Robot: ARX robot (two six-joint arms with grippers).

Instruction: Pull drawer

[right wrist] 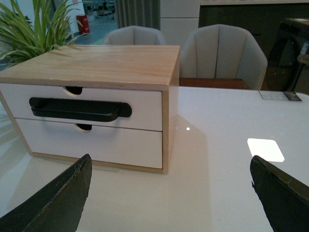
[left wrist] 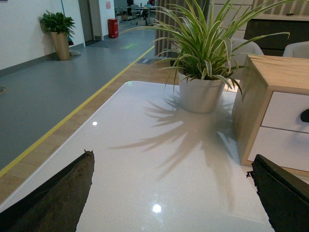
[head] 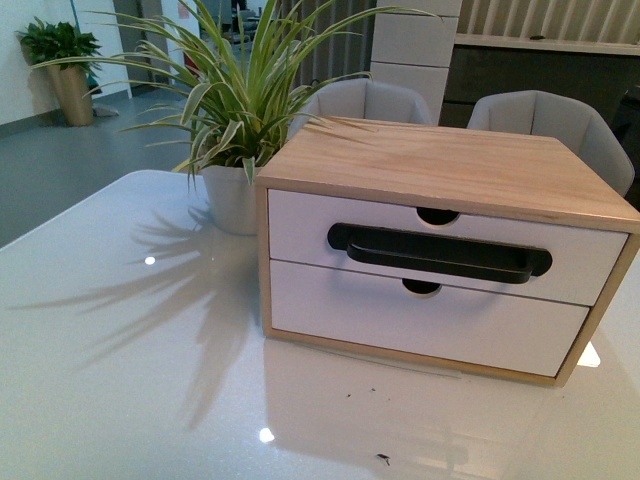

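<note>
A light wood cabinet [head: 450, 160] stands on the white table [head: 120, 340]. Its upper drawer [head: 300, 225] has a white front, a long black bar handle [head: 438, 252] and a half-round notch [head: 437, 215], and it sits flush in the cabinet. Neither arm shows in the front view. My left gripper [left wrist: 171, 193] hangs open over bare table, with the cabinet's corner [left wrist: 251, 106] ahead of it to one side. My right gripper [right wrist: 171, 193] is open too, short of the cabinet; the drawer [right wrist: 140, 104] and its handle [right wrist: 77, 109] lie ahead.
A similar white drawer front [head: 400, 320] without a handle sits below the upper one. A potted spider plant [head: 235, 110] in a white pot stands just left of the cabinet. Two grey chairs [head: 560, 125] stand behind the table.
</note>
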